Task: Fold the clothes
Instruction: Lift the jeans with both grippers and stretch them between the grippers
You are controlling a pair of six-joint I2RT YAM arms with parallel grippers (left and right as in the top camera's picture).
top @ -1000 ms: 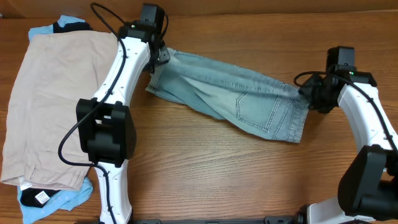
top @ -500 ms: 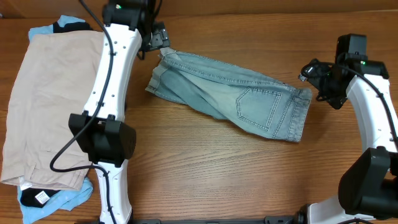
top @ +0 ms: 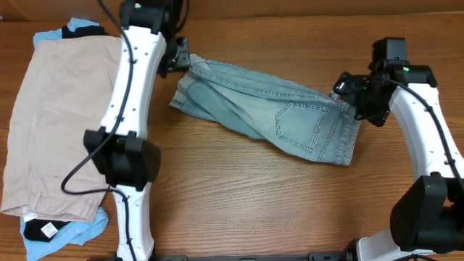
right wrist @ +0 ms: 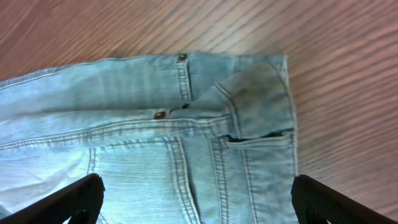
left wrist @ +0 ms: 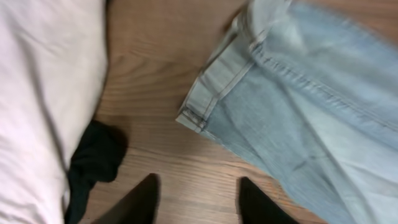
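Note:
The light-blue denim shorts [top: 275, 116] lie bunched and folded over across the table's middle, back pocket up, running from upper left to lower right. My left gripper [top: 181, 56] is open and empty beside their left end, over bare wood; in the left wrist view its fingers [left wrist: 143, 202] frame the table with the denim hem [left wrist: 205, 102] just ahead. My right gripper [top: 349, 98] is open wide above the shorts' right end, holding nothing; the right wrist view shows the denim seams and rivets [right wrist: 186, 124] between its fingertips [right wrist: 68, 199].
A pile of garments sits at the table's left: a large beige one [top: 58, 123] on top, sky-blue [top: 51, 35] and black [top: 80, 30] pieces under it, a black piece with a white label [top: 43, 230] at the bottom. The black cloth [left wrist: 93, 158] lies near my left fingers.
Both grippers rose higher above the shorts, which stayed on the table. The right gripper then moved back left over the shorts' right end; the left gripper stays by the left end.

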